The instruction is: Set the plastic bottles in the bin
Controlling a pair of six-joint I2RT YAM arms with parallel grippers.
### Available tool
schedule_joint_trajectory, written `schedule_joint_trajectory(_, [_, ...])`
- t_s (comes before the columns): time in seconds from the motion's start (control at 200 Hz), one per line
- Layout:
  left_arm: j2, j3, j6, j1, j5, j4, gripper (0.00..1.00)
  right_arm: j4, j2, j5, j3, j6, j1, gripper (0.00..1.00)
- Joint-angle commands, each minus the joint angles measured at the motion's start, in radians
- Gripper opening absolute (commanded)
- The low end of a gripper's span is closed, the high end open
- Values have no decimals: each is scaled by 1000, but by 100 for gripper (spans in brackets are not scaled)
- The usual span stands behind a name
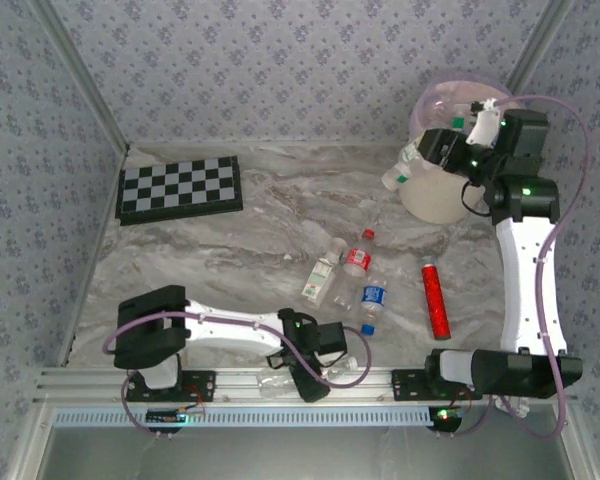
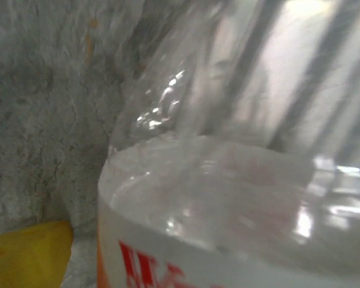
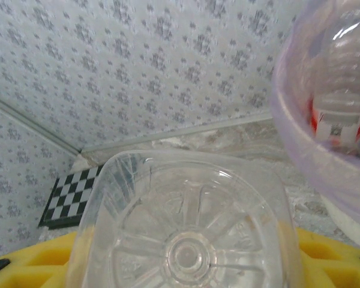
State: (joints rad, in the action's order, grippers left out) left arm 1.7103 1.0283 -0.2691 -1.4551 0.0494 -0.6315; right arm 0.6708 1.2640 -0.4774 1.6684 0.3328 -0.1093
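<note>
Currently binned: at least one red-labelled clear plastic bottle [image 3: 339,114], inside the round cream-white bin with pink liner bag [image 1: 445,200]. Pending drop: clear ribbed plastic bottle [image 3: 186,240], clamped in the right pincer [image 1: 475,135] at the bin's rim. Outstanding on the marble-patterned table [image 1: 230,240]: green-labelled bottle [image 1: 323,278], red-banded bottle [image 1: 357,257], blue-labelled bottle [image 1: 373,297]. Left pincer [image 1: 313,375] at another clear bottle with red lettering [image 2: 240,210]; whether it grips, I cannot tell.

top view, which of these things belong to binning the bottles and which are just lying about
for the job: bin with pink liner; clear bottle held near it; red-label bottle, blue-label bottle, pale-label bottle on the table; red-print bottle at the near edge
lying about: checkerboard; red cylinder
</note>
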Motion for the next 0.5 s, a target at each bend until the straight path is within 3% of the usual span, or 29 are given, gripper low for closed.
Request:
schedule_joint_trajectory(0.0, [2,38,7,-8,-78,-67,75,5,-13,10,65,25,-24,44])
schedule_joint_trajectory(0.085, [-18,41,5,-3,-105,-72,65,-5,-2,114,88,5,-43,44])
schedule_joint_trajectory(0.18, [-54,30,-7,12,-148,-70,63,-63,11,382,83,-70,-49,37])
schedule_joint_trajectory(0.225, [-78,17,-20,21,-183,-59,59,-186,8,537,34,-105,-49,29])
schedule_joint_trajectory(0.27, [-106,-3,-25,33,-196,-54,54,-287,6,642,-11,-136,-55,27])
schedule_joint_trajectory(0.495, [-302,-81,-62,114,-263,33,53,-518,77,750,-51,-276,-59,24])
